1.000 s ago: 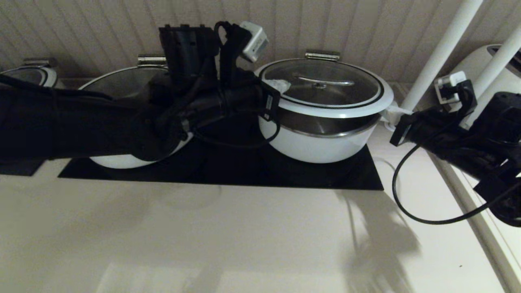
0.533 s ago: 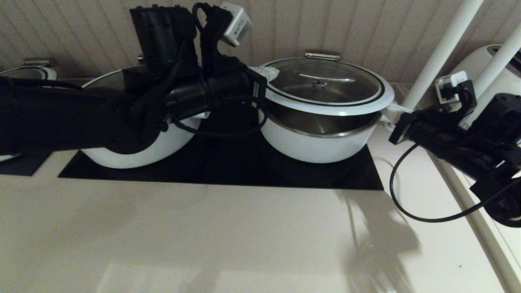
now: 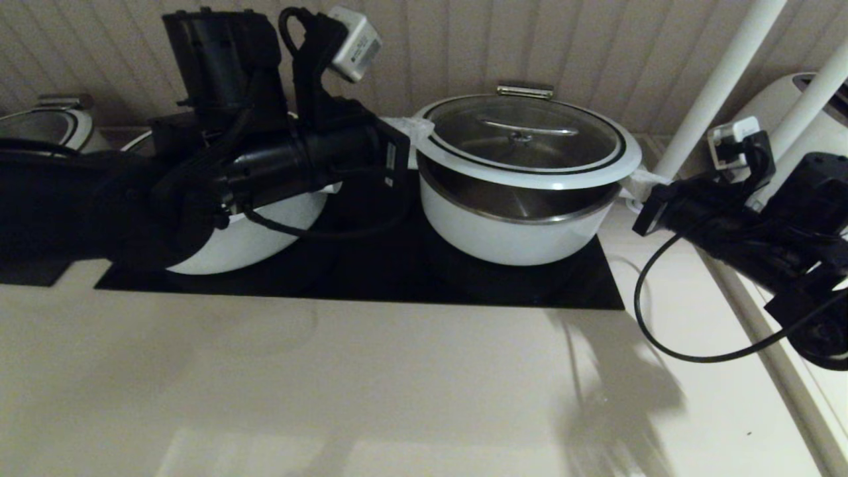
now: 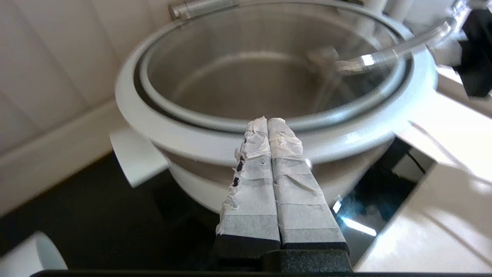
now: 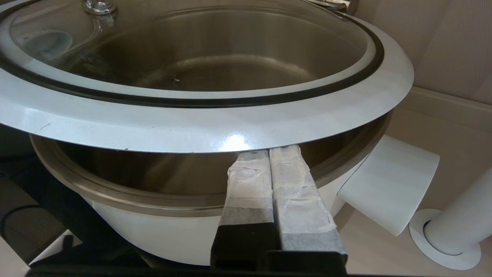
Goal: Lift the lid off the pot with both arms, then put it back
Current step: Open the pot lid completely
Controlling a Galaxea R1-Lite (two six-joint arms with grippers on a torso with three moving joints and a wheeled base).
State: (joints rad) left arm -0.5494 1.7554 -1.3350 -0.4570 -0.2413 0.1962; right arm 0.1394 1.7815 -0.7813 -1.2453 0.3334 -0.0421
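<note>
1. My two hands both have their taped fingers pressed flat together, with nothing between them. My left hand (image 4: 268, 123) has its tips at the lid's white rim on the pot's left side. My right hand (image 5: 265, 152) has its tips tucked under the rim on the right side, over the pot's steel lip.
2. The lid (image 3: 527, 142) sits raised above the pot (image 3: 513, 232), with a strip of the steel inside showing in the gap all along the front.
3. I count three white pots in the head view: the task pot, a second pot (image 3: 258, 225) half hidden behind my left arm, and the edge of a third pot (image 3: 50, 126) far left. Two rest on one black mat (image 3: 371, 278) on the pale surface (image 3: 397, 384). Two white posts (image 3: 719, 79) rise at the right.
4. Only the wrist views show my fingers closed; the right wrist view also shows a stubby side knob (image 5: 388, 184) and a post's round foot (image 5: 446, 242), while the left wrist view shows the other knob (image 4: 136, 157).
5. Since half a second ago, my left arm has drawn back to the left; a second ago it covered less of the second pot's lid.
</note>
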